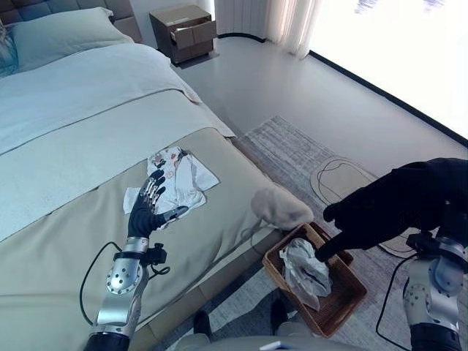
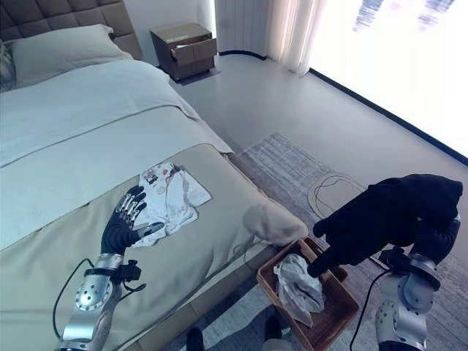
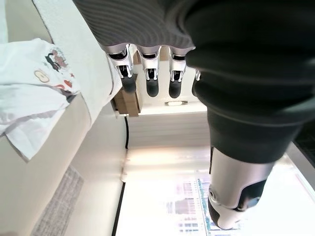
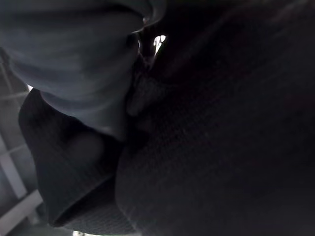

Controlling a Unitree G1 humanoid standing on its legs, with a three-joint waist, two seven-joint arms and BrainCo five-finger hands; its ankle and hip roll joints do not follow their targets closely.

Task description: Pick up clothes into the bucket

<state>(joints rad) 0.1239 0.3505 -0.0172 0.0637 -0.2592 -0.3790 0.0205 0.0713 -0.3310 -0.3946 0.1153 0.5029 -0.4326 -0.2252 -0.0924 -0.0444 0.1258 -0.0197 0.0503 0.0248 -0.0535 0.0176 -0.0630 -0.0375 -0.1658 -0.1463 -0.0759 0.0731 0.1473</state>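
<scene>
A white printed garment [image 1: 179,179] lies crumpled on the beige bedspread near the bed's foot, also seen in the left wrist view [image 3: 34,93]. My left hand [image 1: 146,208] is open just short of it, straight fingers [image 3: 147,83] pointing at its near edge, holding nothing. A black garment [image 1: 398,201] hangs above the brown woven basket [image 1: 330,322] on the floor beside the bed and drapes over my right hand, hiding it. In the right wrist view the same dark cloth [image 4: 197,147] covers much of the view. A pale grey garment [image 1: 303,270] lies inside the basket.
A grey rug [image 1: 292,153] lies under the basket, with a flat oval mat [image 1: 344,179] on it. The bedspread's corner [image 1: 281,205] hangs off the bed right by the basket. A brown nightstand [image 1: 186,33] with an open drawer stands far back by the curtain [image 1: 270,18].
</scene>
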